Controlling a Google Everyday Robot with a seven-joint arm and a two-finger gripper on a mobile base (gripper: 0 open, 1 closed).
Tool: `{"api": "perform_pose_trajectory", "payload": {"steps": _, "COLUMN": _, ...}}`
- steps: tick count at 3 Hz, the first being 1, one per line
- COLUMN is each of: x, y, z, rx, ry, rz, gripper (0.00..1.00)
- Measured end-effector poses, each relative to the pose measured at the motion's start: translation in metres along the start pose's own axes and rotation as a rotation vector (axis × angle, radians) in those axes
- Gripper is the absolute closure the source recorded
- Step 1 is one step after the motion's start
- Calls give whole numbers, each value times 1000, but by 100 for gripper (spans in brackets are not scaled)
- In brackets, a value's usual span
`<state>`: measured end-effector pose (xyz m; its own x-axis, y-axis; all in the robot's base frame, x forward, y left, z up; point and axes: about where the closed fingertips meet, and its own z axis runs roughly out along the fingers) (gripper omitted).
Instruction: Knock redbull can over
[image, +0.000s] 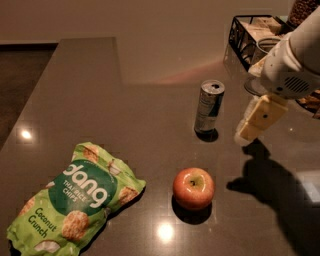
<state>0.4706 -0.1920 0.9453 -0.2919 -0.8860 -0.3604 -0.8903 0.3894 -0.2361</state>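
Note:
The redbull can (208, 107) stands upright on the dark countertop (125, 110), right of centre, silver and blue with a shiny pull-tab top. My gripper (254, 126) hangs from the white arm at the right, its cream fingers pointing down and left. It is a short way to the right of the can, at about the height of the can's top, and does not touch it.
A red apple (193, 187) sits in front of the can. A green Dang coconut chips bag (75, 199) lies at the front left. A black wire basket (250, 35) and a clear glass jar (262, 55) stand at the back right, behind the arm.

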Motion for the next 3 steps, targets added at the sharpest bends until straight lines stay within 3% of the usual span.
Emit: {"api": "perform_pose_trajectory", "payload": {"steps": 3, "x": -27, "y": -15, "z": 55, "rx": -58, "ry": -183, "rz": 143, "gripper": 0}}
